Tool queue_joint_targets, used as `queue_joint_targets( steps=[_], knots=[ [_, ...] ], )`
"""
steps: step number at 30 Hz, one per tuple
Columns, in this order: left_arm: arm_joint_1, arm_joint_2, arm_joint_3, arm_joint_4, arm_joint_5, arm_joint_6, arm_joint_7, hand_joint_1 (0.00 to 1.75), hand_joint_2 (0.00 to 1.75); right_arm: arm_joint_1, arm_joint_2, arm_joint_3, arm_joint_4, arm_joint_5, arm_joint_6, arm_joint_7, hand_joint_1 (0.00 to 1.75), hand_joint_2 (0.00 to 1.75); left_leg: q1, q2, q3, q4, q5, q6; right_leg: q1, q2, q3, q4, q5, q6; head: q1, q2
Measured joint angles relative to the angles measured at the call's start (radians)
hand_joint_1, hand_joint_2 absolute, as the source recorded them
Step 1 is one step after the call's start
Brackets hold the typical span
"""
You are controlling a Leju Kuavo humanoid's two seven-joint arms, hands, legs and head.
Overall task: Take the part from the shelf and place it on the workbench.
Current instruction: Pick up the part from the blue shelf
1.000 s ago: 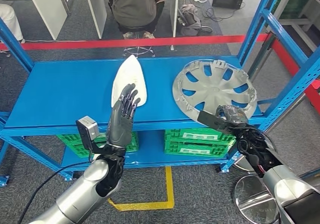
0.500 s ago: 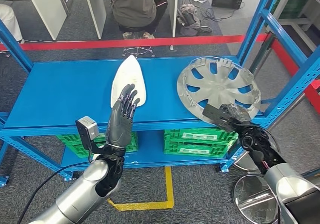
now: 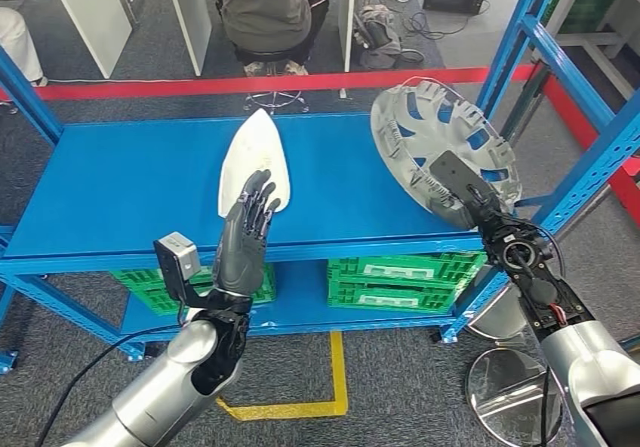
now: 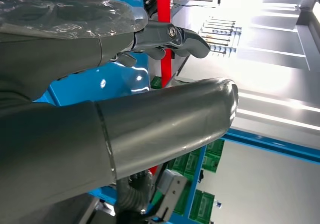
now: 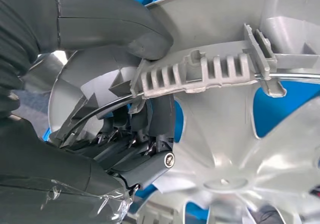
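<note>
The hubcap [image 3: 441, 147] looks like moulded plastic with a silvery satin coat, and its back side is plain matt grey with ribbed clips and a thin wire ring. The shelf [image 3: 136, 182] is blue painted metal, smooth and fairly glossy. The white part [image 3: 256, 152] lying on it looks like smooth matt plastic. The left hand [image 3: 243, 235] has dark, slightly shiny fingers [image 3: 260, 197] and the arm behind it is brushed silver metal. The right hand [image 3: 472, 202] has clear crinkly film wrapped over its grey cover. The floor [image 3: 392, 387] is grey carpet, rough-looking.
</note>
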Motion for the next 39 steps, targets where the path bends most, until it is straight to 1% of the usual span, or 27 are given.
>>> queue_joint_targets(
  steps=[6, 12, 19, 23, 27, 39],
  knots=[
    [0.001, 0.000, -0.001, 0.000, 0.000, 0.002, 0.000, 0.00, 0.00, 0.040, -0.006, -0.019, -0.152, -0.046, 0.015, 0.027, 1.75, 1.75, 0.000, 0.001, -0.002, -0.001, 0.000, 0.000, 0.000, 0.001, -0.003, 0.000, 0.000, 0.000, -0.001, 0.000],
    [0.002, 0.000, -0.002, 0.000, 0.000, 0.002, 0.000, 0.00, 0.00, 0.058, -0.010, -0.027, -0.251, -0.065, 0.022, 0.030, 1.75, 1.75, 0.000, -0.001, -0.004, -0.002, 0.000, -0.001, 0.000, 0.000, -0.005, 0.001, -0.001, -0.001, -0.002, 0.000],
    [0.002, -0.003, -0.007, 0.000, -0.001, 0.004, -0.005, 0.00, 0.00, 0.065, -0.010, -0.031, -0.395, -0.157, 0.064, 0.060, 1.75, 1.75, 0.000, 0.000, -0.006, -0.002, 0.000, -0.001, 0.000, 0.001, -0.007, 0.001, -0.001, -0.001, -0.002, 0.000],
    [0.002, -0.010, -0.016, 0.000, -0.005, 0.004, -0.007, 0.00, 0.00, 0.066, -0.004, -0.023, -0.494, -0.200, 0.071, 0.084, 1.75, 1.75, 0.000, 0.000, -0.006, -0.002, 0.000, -0.001, 0.000, 0.001, -0.007, 0.001, -0.001, -0.001, -0.002, 0.000],
    [0.002, -0.015, -0.022, 0.001, -0.011, 0.008, -0.011, 0.00, 1.75, 0.067, -0.001, -0.015, -0.582, -0.236, 0.071, 0.096, 1.75, 1.75, 0.000, -0.001, -0.007, -0.002, 0.000, -0.001, 0.000, 0.000, -0.007, 0.001, -0.001, -0.001, -0.002, 0.000],
    [0.006, -0.016, -0.023, 0.001, -0.029, 0.027, -0.014, 0.00, 1.75, 0.068, 0.013, 0.011, -0.797, -0.331, 0.082, 0.147, 1.75, 1.75, 0.000, -0.001, -0.007, -0.002, 0.000, -0.001, 0.000, 0.000, -0.008, 0.001, -0.001, -0.001, -0.001, 0.000]
  ],
)
